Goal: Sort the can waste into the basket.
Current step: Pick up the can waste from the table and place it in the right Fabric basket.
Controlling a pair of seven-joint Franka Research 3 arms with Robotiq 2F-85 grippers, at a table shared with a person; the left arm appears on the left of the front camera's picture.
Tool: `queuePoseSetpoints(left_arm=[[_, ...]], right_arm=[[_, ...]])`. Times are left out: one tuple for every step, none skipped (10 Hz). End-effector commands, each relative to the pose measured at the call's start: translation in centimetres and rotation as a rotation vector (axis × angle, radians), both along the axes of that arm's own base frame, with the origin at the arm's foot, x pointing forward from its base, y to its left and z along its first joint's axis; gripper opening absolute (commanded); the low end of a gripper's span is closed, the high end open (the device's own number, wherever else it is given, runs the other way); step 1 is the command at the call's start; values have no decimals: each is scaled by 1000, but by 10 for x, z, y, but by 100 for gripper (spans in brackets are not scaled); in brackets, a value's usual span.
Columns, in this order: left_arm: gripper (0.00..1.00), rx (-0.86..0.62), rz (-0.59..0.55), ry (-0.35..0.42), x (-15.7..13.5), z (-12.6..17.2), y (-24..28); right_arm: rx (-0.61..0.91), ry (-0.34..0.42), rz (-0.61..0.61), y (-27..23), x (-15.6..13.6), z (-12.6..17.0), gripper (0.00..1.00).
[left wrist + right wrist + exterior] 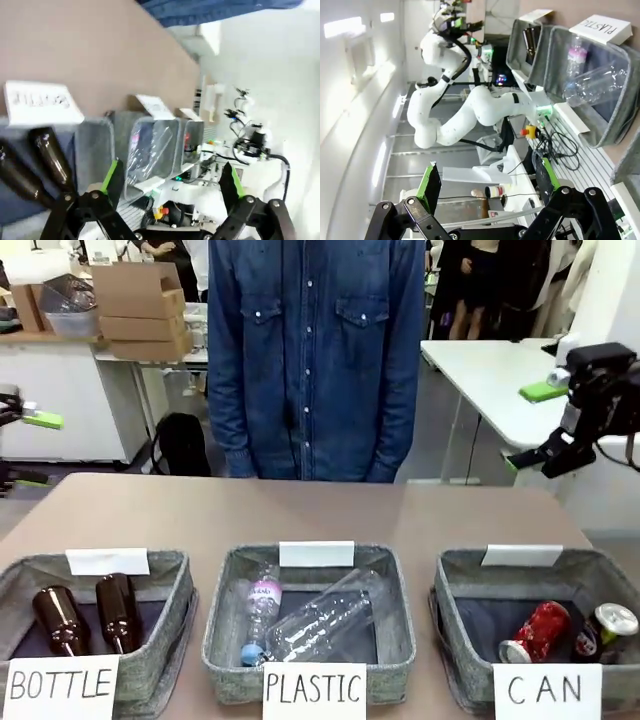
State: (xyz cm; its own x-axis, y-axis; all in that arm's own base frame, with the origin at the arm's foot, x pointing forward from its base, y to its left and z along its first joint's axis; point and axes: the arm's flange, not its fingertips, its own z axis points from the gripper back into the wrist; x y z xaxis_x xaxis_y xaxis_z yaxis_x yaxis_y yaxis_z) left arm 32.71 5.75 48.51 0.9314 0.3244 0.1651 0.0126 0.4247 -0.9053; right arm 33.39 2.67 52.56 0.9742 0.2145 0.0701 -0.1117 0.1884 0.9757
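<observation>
The grey basket [462, 585] with the "CAN" sign stands at the front right of the table. Inside it lie two cans: a dented red one [536, 632] and, to its right, a dark blue one [605, 630]. My right gripper [537, 426] hangs open and empty, high off the table's right edge and well above and behind the basket. At the far left edge my left gripper [30, 448] is also open with nothing in it. In the left wrist view the open gripper [171, 182] looks along the row of baskets, the can basket [194, 134] farthest. The right wrist view shows its gripper [487, 180] open.
A basket marked "BOTTLE" [172, 585] holds two brown bottles at the front left. The middle basket marked "PLASTIC" [222, 610] holds clear bottles. A person in a denim shirt [315, 360] stands at the far edge. A white table [490, 375] stands behind on the right.
</observation>
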Motion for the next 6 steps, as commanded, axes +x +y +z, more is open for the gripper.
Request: queuePoseSetpoints(left_arm=[[100, -306, -106, -229, 18, -16, -21], [100, -367, -111, -249, 18, -17, -25], [100, -118, -6, -105, 12, -7, -4], [100, -118, -6, -105, 12, -7, -4], [100, -118, -6, -105, 12, -7, -4], [100, -118, -6, -105, 12, -7, -4]], right_arm=[[-7, 53, -7, 2, 6, 14, 100], [-44, 68, -36, 3, 11, 13, 100], [-2, 13, -1, 0, 1, 3, 100], [-2, 13, -1, 0, 1, 3, 100], [-2, 13, -1, 0, 1, 3, 100], [-2, 13, -1, 0, 1, 3, 100]])
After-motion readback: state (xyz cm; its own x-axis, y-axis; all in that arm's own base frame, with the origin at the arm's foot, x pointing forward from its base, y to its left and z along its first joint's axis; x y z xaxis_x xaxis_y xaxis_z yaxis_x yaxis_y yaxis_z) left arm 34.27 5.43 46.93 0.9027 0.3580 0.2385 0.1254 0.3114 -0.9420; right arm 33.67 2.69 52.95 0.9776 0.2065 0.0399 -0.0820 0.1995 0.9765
